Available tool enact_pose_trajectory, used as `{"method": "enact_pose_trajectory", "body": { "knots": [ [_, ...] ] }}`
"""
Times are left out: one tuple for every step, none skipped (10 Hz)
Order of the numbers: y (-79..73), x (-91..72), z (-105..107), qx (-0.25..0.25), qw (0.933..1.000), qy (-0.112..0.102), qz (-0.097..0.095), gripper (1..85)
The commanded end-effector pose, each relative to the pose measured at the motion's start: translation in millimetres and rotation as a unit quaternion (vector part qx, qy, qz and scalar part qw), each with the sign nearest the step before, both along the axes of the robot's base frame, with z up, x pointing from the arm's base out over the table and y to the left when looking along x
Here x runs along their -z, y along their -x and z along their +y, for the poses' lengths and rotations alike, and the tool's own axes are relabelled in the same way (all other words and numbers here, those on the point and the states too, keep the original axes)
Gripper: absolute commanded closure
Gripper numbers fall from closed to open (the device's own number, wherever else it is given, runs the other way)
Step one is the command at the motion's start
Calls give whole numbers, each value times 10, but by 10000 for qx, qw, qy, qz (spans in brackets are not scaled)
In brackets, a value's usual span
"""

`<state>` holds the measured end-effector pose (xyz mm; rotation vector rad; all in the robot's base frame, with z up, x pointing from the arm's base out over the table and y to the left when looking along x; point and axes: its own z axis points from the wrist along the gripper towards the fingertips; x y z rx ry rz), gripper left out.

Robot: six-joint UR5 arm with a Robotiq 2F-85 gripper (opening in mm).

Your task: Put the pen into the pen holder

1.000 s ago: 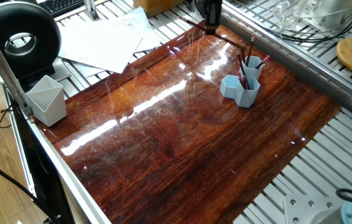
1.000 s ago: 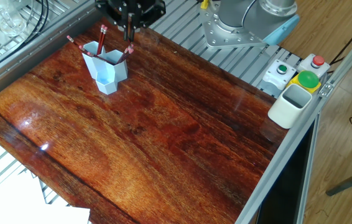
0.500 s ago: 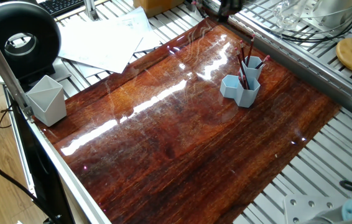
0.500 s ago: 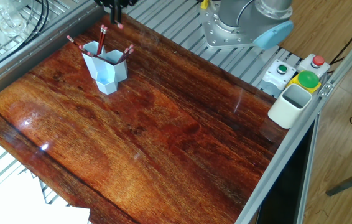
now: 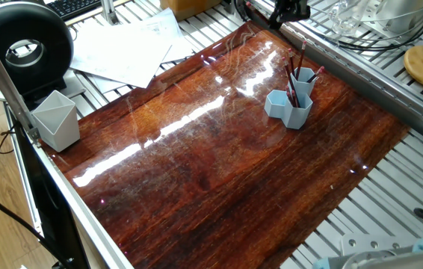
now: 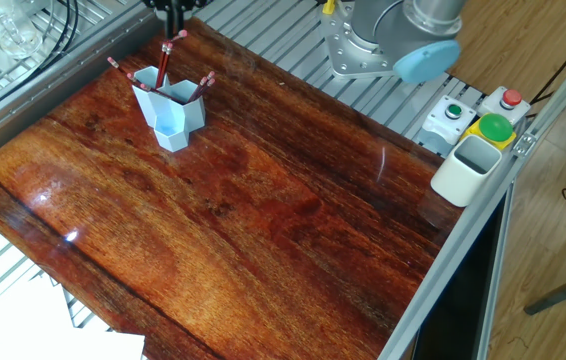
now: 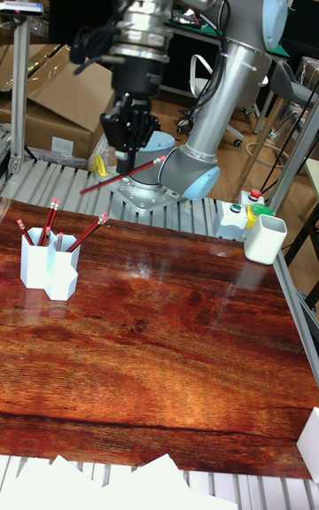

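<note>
The light blue pen holder [image 7: 49, 267] of joined hexagonal tubes stands at the table's far left with several red pens leaning in it. It also shows near the far edge in the fixed views [image 5: 290, 105] [image 6: 169, 112]. My gripper [image 7: 127, 156] hangs well above the table, behind and to the right of the holder. It is shut on a red pen [image 7: 124, 175] that lies tilted, almost level, across its fingers. In the fixed views the gripper [image 5: 285, 13] [image 6: 171, 6] is mostly cut off by the top edge. Only the pen's pink end [image 6: 179, 35] shows below it.
A pale grey angular cup [image 5: 54, 119] stands at one table corner and a white cup [image 6: 468, 169] by the button box [image 6: 492, 113]. The arm's base [image 6: 383, 45] sits behind the table. Loose papers [image 5: 122, 45] and a black round device [image 5: 25, 46] lie beyond the edge.
The gripper has carried the pen sideways along the table's far edge, staying at about the same height.
</note>
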<state>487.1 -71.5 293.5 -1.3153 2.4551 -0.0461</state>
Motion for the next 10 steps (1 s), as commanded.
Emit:
{"method": "enact_pose_trajectory", "body": {
  "knots": [
    [-96, 122, 4, -136, 9981, -379, -456, 847],
    [-136, 98, 28, -144, 9975, -426, -545, 847],
    [-161, 83, 39, -187, 9970, -432, -609, 847],
    [-186, 71, 36, -245, 9966, -400, -675, 847],
    [-204, 58, 54, -290, 9961, -421, -724, 847],
    [-197, 53, 83, -295, 9959, -480, -713, 847],
    [-165, 76, 59, -266, 9967, -442, -634, 847],
    [-100, 119, 11, -197, 9980, -368, -476, 847],
    [-56, 159, -81, -82, 9991, -220, -357, 847],
    [-34, 192, -220, 135, 9995, -12, -277, 847]
  ]
}}
